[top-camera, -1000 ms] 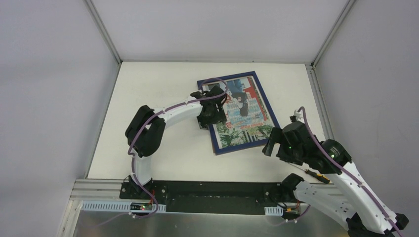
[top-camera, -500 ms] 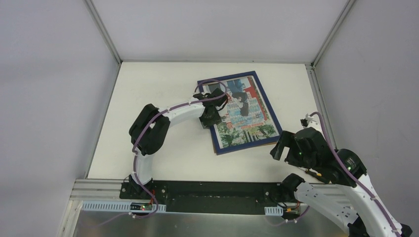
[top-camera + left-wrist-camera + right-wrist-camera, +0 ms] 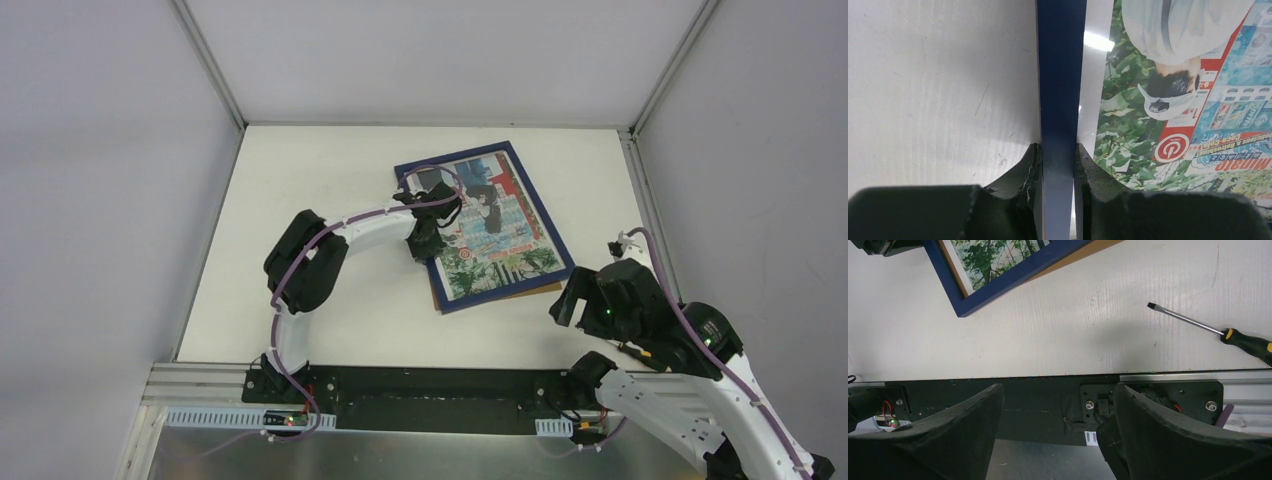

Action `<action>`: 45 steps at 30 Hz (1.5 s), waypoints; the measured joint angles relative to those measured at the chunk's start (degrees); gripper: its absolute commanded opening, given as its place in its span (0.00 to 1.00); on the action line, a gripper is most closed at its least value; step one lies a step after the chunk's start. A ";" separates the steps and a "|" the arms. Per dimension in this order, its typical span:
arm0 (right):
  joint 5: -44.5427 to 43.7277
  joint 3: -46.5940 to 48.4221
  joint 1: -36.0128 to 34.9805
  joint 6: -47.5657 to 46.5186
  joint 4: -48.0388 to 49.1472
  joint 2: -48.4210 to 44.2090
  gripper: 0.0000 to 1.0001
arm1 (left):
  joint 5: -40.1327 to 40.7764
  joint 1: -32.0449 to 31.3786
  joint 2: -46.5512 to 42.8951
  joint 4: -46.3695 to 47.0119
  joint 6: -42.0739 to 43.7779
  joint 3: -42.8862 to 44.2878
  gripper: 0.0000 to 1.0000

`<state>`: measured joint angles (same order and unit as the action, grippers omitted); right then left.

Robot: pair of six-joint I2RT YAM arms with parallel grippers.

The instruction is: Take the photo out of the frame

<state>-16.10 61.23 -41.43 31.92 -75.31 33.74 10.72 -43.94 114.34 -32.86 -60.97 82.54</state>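
1. We judge the task as hardly begun: the photo (image 3: 490, 225) is not yet out and shows through the front of the frame (image 3: 1060, 75).
2. The frame lies face up and turned at an angle on the far right part of the table (image 3: 330, 190). A strip of brown backing board (image 3: 1083, 252) sticks out under its near right edge, so the back is perhaps already loose.
3. The left arm bends across the table, and the left gripper (image 3: 1058, 150) pinches the blue left bar of the frame between both fingers.
4. The right arm is folded back over the near table edge. The right gripper (image 3: 1057, 390) is spread wide and holds nothing.
5. A screwdriver (image 3: 1215, 330) lies near it, untouched.
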 measured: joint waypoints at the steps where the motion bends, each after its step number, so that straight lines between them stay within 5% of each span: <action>1: 0.00 0.00 0.00 0.02 0.00 0.00 0.83 | -0.13 0.00 0.00 -0.04 0.35 0.11 0.00; 21: -3.85 0.17 0.00 1.62 1.51 2.27 0.85 | -10.99 3.19 -7.82 -2.62 8.63 4.76 0.00; 31: -3.98 0.37 0.00 1.70 4.66 7.19 0.86 | -10.05 14.16 -22.67 -2.36 15.78 -4.83 0.00; 38: -3.19 2.10 0.00 0.81 7.85 12.33 0.86 | -9.57 28.85 -38.56 -4.42 20.83 -20.87 0.00; 45: -0.37 2.78 0.00 -0.22 10.43 17.90 0.86 | -4.48 40.79 -45.24 -8.02 24.52 -25.62 0.00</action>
<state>-16.47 64.01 -41.43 31.70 -64.88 51.64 6.24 -3.16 69.10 -40.88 -36.45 56.93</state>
